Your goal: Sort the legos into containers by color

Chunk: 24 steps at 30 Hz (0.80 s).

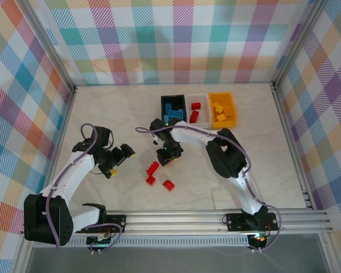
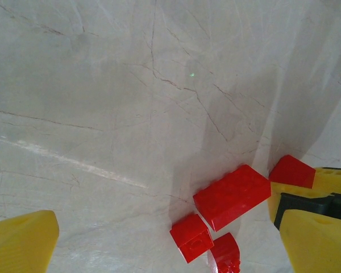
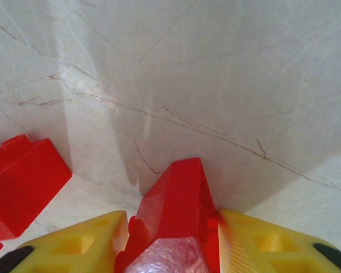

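My right gripper is down at the table's middle, shut on a red lego that is wedged between its yellow fingers. Three more red legos lie just in front of it. In the left wrist view they show as a long brick, a small cube and a rounded piece. My left gripper hovers left of them, open and holding nothing. The containers stand in a row at the back: black with blue legos, white with red ones, orange with yellow ones.
Another red brick lies close to the left of my right gripper's fingers. Aluminium rails and checkered walls ring the marble-look table. The right arm's links stretch across the area below the bins.
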Tool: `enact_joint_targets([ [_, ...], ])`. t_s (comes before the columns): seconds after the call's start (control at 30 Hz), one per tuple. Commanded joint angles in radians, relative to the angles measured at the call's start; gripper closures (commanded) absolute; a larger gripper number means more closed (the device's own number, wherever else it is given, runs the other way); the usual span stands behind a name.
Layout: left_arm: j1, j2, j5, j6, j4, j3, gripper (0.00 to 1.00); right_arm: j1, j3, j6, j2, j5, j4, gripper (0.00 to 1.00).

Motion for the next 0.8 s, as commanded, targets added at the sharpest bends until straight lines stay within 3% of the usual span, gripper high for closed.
enact_joint_targets([
  [0.0, 0.014, -0.002, 0.007, -0.012, 0.009, 0.001, 0.0, 0.004, 0.032, -0.014, 0.014, 0.013, -0.007, 0.61],
  [0.37, 0.014, -0.017, 0.008, 0.001, 0.01, -0.024, 0.0, -0.047, 0.09, 0.024, -0.039, -0.003, -0.028, 0.64],
  [0.77, 0.013, 0.057, 0.03, 0.063, 0.009, 0.057, 0.0, -0.255, 0.3, 0.106, -0.074, -0.04, -0.06, 0.64],
])
